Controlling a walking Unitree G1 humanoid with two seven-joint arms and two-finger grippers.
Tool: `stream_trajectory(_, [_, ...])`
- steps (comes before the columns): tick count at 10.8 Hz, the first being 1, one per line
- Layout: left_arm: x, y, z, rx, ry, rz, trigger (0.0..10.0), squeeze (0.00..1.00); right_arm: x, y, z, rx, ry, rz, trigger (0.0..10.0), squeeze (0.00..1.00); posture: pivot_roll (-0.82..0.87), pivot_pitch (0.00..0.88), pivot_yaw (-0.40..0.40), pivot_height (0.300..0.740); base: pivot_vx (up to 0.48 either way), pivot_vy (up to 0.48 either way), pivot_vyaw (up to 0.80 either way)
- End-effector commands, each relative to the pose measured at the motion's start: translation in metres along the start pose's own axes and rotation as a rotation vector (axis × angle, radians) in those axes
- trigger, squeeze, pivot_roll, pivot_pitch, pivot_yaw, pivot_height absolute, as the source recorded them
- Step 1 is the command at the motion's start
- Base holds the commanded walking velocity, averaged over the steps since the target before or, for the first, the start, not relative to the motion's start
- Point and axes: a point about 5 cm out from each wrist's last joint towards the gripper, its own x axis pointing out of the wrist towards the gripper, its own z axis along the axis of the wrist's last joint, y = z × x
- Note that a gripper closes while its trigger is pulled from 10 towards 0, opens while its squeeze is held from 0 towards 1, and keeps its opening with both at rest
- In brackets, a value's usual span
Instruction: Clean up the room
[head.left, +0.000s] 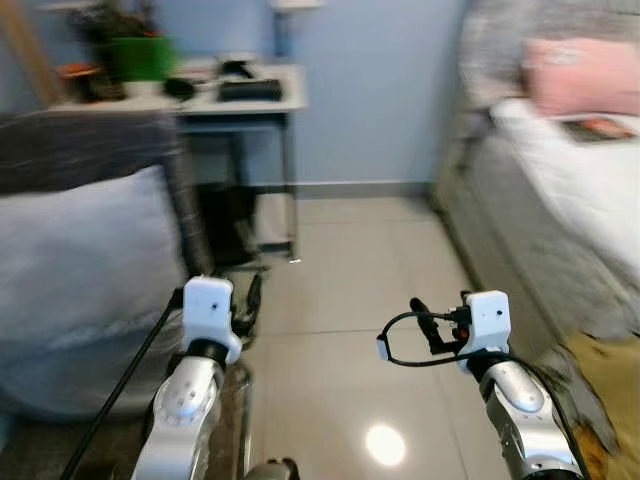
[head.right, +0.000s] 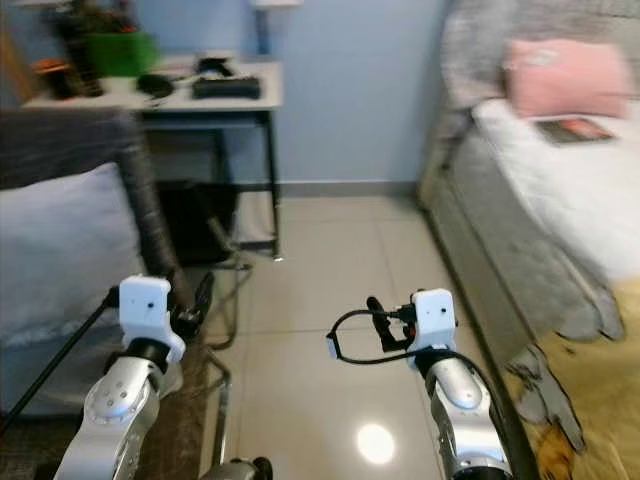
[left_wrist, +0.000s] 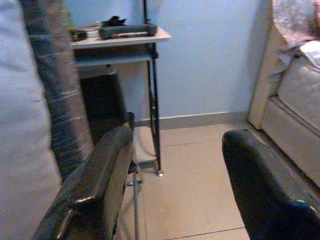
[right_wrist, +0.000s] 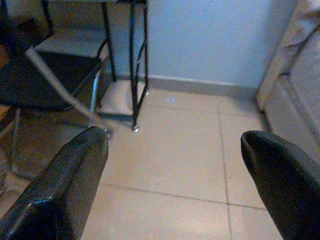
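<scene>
I stand on a tiled floor (head.left: 350, 300) between a chair and a bed. My left gripper (left_wrist: 180, 145) is held low in front of me beside the chair, open and empty. My right gripper (right_wrist: 175, 145) is raised over the floor near the bed's edge, open as well, with nothing between its fingers. A pink pillow (head.left: 580, 75) and a flat book (head.left: 600, 128) lie on the white bed (head.left: 590, 200). A crumpled grey cloth (head.right: 545, 385) rests on a yellow blanket (head.right: 600, 400) at the lower right.
A dark chair with a pale grey cushion (head.left: 80, 270) fills the left. Behind it a small table (head.left: 250, 105) carries a green pot (head.left: 140, 57) and black items. Black metal legs (right_wrist: 137, 65) and a black chair (head.left: 225, 225) stand under it. The wall is blue.
</scene>
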Motion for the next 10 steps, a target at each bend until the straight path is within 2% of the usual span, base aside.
stream_trajectory(1, [0.005,0.006,-0.001,0.019,0.027,0.015,10.0,0.00,0.006,0.001,0.004,-0.010,0.001,0.005,10.0,0.00,0.03,0.000,0.008,0.740,0.000,0.000,0.51])
stream_trajectory(3, [0.007,0.011,-0.008,0.029,0.062,0.030,10.0,0.00,0.013,0.004,0.007,-0.043,0.008,0.003,10.0,0.00,0.03,0.000,0.012,0.740,0.000,0.000,0.28])
stream_trajectory(4, [0.003,0.014,-0.014,0.024,0.083,0.048,10.0,0.00,0.011,0.005,0.008,-0.043,-0.004,-0.012,10.0,0.00,0.03,0.000,0.011,0.740,0.000,0.000,0.00])
stream_trajectory(5, [-0.026,0.026,-0.025,0.063,0.067,0.051,10.0,0.00,-0.015,0.012,0.008,-0.044,-0.046,0.031,10.0,0.00,0.02,0.000,-0.008,0.740,0.000,0.000,0.00])
stream_trajectory(6, [-0.045,0.031,-0.027,0.049,0.061,0.063,10.0,0.00,-0.037,0.017,0.001,-0.062,-0.047,0.072,10.0,0.00,0.02,0.000,-0.014,0.740,0.000,0.000,0.00])
stream_trajectory(7, [-0.044,0.031,-0.024,0.024,0.051,0.070,10.0,0.00,-0.042,0.014,-0.004,-0.050,-0.033,0.058,10.0,0.00,0.02,0.000,-0.016,0.740,0.000,0.000,0.00])
stream_trajectory(8, [-0.036,0.025,-0.019,-0.011,0.027,0.064,10.0,0.00,-0.044,0.011,-0.006,-0.059,-0.030,0.023,10.0,0.00,0.01,0.000,-0.012,0.740,0.000,0.000,0.00])
stream_trajectory(9, [-0.031,0.019,-0.018,-0.003,0.026,0.034,10.0,0.00,-0.040,0.010,-0.003,-0.054,-0.047,0.015,10.0,0.00,0.01,0.000,-0.008,0.740,0.000,0.000,0.00])
stream_trajectory(10, [-0.030,0.019,-0.019,-0.007,0.024,0.035,10.0,0.00,-0.039,0.010,-0.001,-0.062,-0.036,0.012,10.0,0.00,0.00,0.000,-0.007,0.740,0.000,0.000,0.00])
